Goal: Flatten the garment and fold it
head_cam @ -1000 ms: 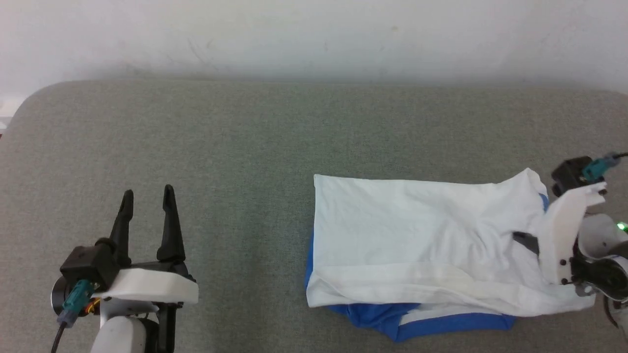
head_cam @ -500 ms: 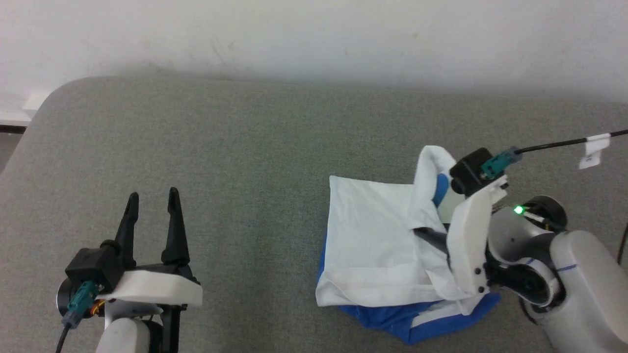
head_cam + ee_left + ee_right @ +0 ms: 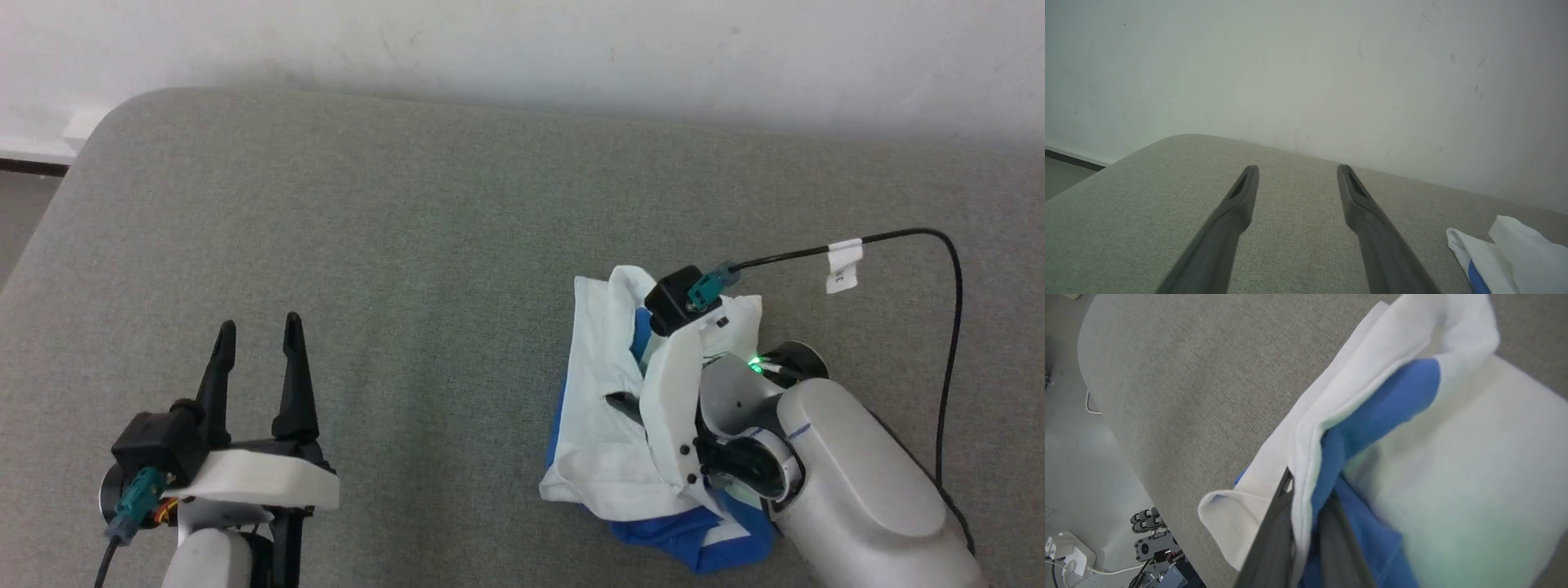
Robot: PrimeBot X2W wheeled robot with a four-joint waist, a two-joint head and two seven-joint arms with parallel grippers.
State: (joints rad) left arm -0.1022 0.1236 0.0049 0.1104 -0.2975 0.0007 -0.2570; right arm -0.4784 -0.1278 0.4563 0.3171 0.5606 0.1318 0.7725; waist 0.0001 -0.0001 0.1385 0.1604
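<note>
Grey surface: garment now narrower (in right hand)

Grey surface open left, centre; garment heap, right arm, cable crowd right.

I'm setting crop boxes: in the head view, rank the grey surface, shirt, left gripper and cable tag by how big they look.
1. grey surface
2-3. shirt and left gripper: about alike; the right arm hides part of the shirt
4. cable tag

Overhead head, low wrists; shared garment
</note>
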